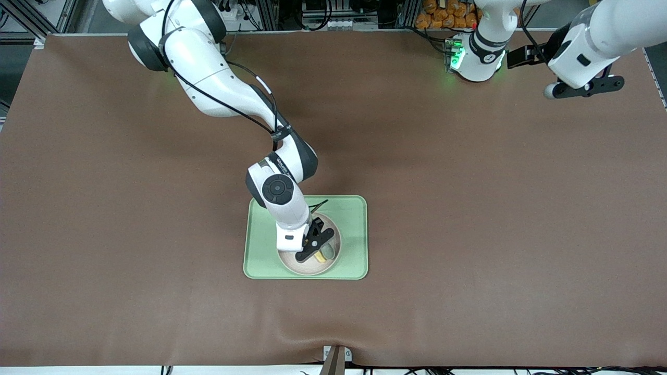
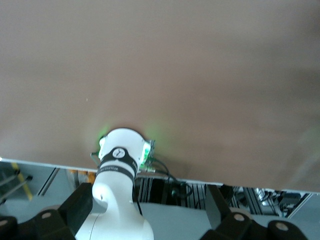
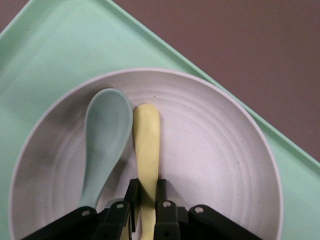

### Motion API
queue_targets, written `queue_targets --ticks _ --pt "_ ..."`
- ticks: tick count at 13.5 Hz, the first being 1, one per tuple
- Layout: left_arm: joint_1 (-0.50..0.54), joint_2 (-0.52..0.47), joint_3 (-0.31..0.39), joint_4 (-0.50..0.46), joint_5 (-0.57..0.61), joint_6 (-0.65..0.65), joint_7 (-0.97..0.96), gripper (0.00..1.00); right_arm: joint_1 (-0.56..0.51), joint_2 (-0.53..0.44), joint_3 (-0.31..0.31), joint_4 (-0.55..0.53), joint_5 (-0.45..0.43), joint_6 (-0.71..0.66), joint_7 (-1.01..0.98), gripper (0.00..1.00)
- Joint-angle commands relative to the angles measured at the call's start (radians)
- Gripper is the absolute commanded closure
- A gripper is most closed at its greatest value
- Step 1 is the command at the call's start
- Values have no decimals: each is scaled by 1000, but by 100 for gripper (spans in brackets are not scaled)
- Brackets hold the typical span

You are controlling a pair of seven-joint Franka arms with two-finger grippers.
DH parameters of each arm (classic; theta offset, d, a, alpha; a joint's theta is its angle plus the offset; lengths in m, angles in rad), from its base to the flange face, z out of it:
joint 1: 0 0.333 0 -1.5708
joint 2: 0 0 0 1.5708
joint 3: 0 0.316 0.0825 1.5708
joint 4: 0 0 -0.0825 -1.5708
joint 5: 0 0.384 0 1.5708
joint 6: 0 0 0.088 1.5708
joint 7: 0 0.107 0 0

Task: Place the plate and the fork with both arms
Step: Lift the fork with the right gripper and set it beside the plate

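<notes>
Lowest in the front view sits the light-green tray (image 1: 354,239), roughly mid-table and on the half nearer the front camera, with the cream plate (image 1: 305,266) resting on it toward its nearer edge. On the plate lie the pale-yellow fork (image 3: 146,145) and a grey-green spoon (image 3: 104,137), side by side. Only the smooth rounded end of the fork shows in the right wrist view; its other end is hidden under the gripper. The right arm reaches down from its base at the right arm's end of the table, and the right gripper (image 1: 319,244) is lowered over the plate, its fingers (image 3: 131,196) drawn narrow and pinched onto the fork, one on each side of it. The spoon lies just beside that grip, free of the fingers. Toward the left arm's end, the left arm moves with the left gripper (image 1: 586,88) raised over bare brown table (image 1: 469,208) near its green-lit base (image 1: 477,57), fingers (image 2: 220,205) spread wide and holding nothing.
</notes>
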Motion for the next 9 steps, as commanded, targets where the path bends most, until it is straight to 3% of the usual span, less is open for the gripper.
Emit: queue_targets --ticks 1,5,9 --pt "13 83 -3 177 1 -10 19 0 3 -12 -4 -6 -23 -6 54 100" --pt "12 100 0 323 44 21 19 0 -7 -48 -1 16 -18 -92 90 100" --pt "1 97 -3 369 124 117 110 0 -55 -97 -1 13 23 -153 102 100"
